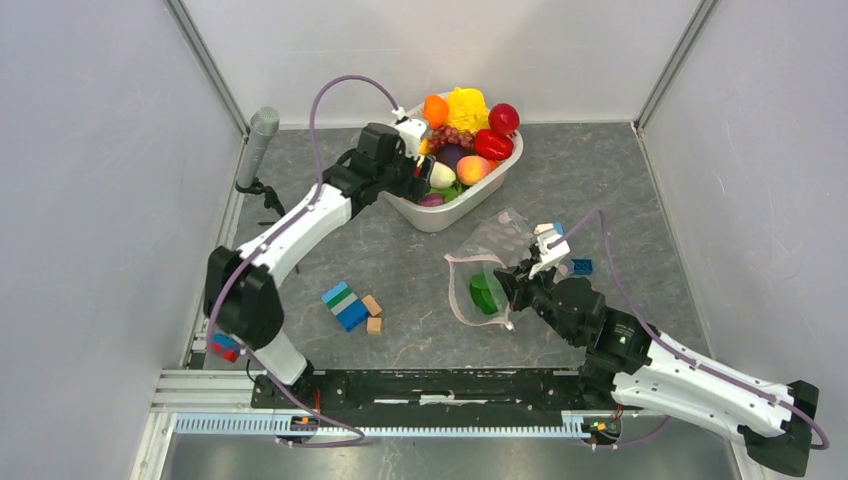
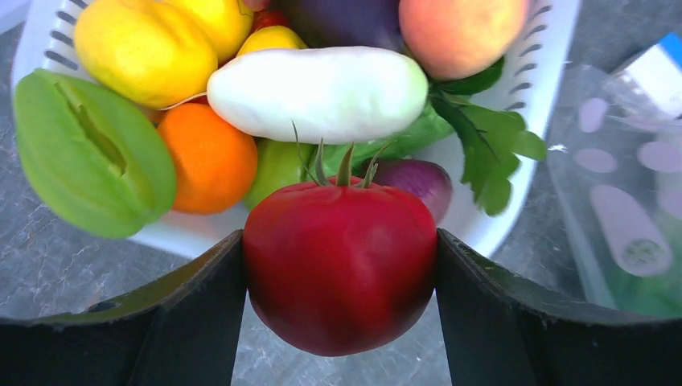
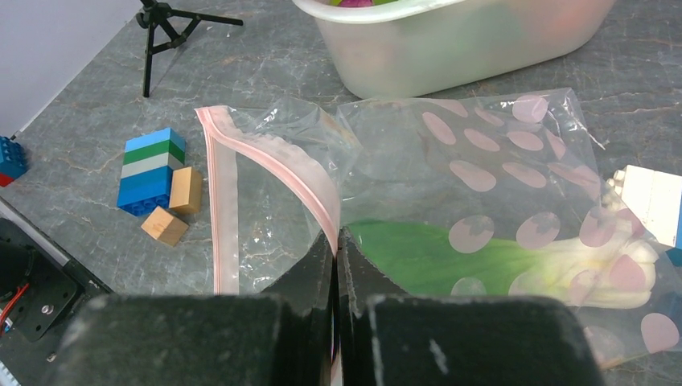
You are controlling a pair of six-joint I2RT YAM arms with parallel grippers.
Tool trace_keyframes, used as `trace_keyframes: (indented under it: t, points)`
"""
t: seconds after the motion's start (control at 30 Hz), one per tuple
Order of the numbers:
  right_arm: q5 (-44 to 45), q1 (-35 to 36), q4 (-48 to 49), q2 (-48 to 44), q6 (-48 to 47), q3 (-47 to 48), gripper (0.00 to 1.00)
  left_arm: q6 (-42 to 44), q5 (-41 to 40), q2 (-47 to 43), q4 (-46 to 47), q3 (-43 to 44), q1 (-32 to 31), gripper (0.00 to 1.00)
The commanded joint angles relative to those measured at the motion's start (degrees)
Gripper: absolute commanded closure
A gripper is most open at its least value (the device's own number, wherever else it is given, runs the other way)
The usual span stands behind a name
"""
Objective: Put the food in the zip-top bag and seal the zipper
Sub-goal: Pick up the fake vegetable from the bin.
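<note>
My left gripper point(image 2: 339, 238) is shut on a red tomato point(image 2: 340, 273) and holds it above the table just in front of the white basket point(image 2: 515, 211). The basket holds more food: a white vegetable point(image 2: 318, 92), an orange point(image 2: 211, 157), a peach point(image 2: 460, 32). In the top view the left gripper point(image 1: 424, 172) is at the basket's left rim point(image 1: 450, 213). My right gripper point(image 3: 336, 238) is shut on the pink zipper point(image 3: 273, 157) of the zip-top bag point(image 3: 482, 161) and holds one lip up, so the mouth gapes. A green leafy vegetable point(image 3: 418, 253) lies inside the bag point(image 1: 487, 262).
Stacked blue, green and tan blocks point(image 1: 350, 308) lie left of the bag. A blue block point(image 1: 581, 266) and a white block point(image 3: 651, 201) sit by the bag's right side. A microphone on a small tripod point(image 1: 258, 145) stands at the back left. Walls close in three sides.
</note>
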Motion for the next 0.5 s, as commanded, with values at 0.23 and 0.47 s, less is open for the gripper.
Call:
trace_keyframes:
  t: [0.23,0.47]
  points:
    - [0.43,0.0,4.09,1.01,2.16,0.97,0.95,-9.61,8.44,-16.87,8.63,-11.21,0.17,0.44]
    - [3.56,0.03,3.83,2.71,4.51,0.96,0.95,-21.05,22.59,-29.7,20.15,-24.68,-1.36,0.47]
